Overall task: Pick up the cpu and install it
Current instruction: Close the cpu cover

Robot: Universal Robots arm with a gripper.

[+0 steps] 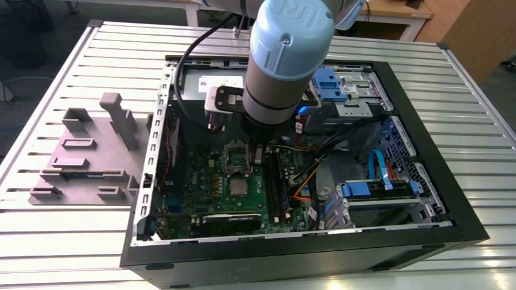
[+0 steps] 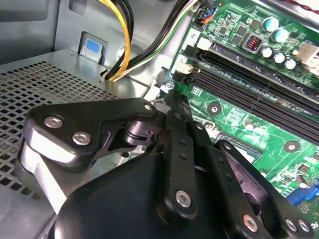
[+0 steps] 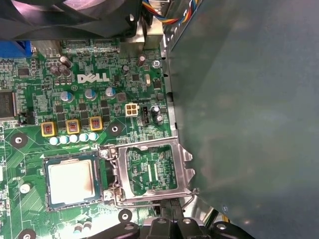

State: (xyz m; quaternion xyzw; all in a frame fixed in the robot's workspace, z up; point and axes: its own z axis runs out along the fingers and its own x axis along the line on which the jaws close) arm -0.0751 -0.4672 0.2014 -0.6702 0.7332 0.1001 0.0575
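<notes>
The silver cpu (image 3: 70,181) lies flat in its socket (image 3: 99,179)

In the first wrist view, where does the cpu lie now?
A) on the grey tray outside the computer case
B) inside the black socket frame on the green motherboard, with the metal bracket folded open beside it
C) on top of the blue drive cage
B: the cpu lies flat inside the socket frame, and the metal bracket is folded open beside it, not covering it.
</notes>
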